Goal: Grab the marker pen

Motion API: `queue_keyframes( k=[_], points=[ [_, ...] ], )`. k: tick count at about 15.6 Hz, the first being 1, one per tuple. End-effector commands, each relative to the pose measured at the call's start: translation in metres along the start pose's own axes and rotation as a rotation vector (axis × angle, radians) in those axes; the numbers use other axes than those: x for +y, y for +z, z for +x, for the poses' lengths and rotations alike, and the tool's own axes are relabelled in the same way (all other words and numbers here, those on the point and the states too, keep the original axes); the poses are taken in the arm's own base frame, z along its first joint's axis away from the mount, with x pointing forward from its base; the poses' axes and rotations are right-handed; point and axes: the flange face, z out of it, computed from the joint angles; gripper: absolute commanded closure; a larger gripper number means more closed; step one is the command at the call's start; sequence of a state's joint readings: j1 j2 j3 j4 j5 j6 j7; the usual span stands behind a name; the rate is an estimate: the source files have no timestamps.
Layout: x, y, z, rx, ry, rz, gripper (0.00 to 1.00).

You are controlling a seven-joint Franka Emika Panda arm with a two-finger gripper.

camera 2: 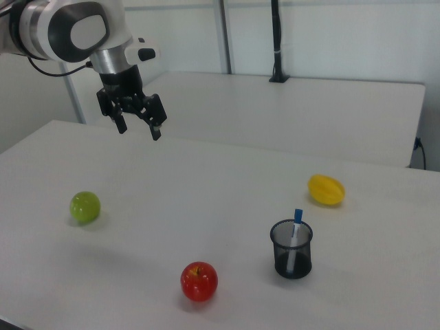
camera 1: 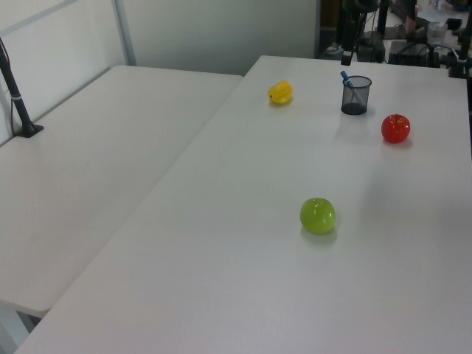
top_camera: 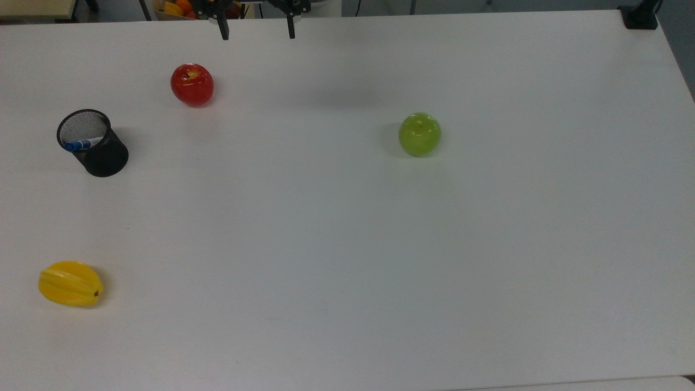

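Currently hovering high above table (camera 2: 227, 185), fingers (camera 2: 155, 130) spread, gripping nothing; marker pen (camera 2: 295, 230) upright in mesh cup (camera 2: 291, 249).

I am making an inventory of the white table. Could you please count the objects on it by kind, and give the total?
Apples: 2, a red apple and a green apple
Yellow star fruit: 1
Black mesh pen cup: 1
Marker pen, standing inside the cup: 1
Total: 5
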State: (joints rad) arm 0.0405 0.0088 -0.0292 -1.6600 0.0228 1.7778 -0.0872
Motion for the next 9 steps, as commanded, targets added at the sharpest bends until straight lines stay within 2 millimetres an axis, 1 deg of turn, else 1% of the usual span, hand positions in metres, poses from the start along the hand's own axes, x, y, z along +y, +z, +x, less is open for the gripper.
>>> queue_keyframes(
  k=[1,4,5,7,9],
  points=[
    [0.009,-0.006,-0.006,0.012,-0.021,-0.002,0.0],
    [0.027,-0.012,-0.003,0.055,-0.019,-0.021,0.0],
    [0.04,-0.014,-0.003,0.072,-0.02,-0.046,0.0],
    [0.052,-0.014,0.0,0.097,-0.022,-0.079,0.0],
    [0.079,-0.016,0.0,0.139,0.019,-0.096,0.0]
  ],
)
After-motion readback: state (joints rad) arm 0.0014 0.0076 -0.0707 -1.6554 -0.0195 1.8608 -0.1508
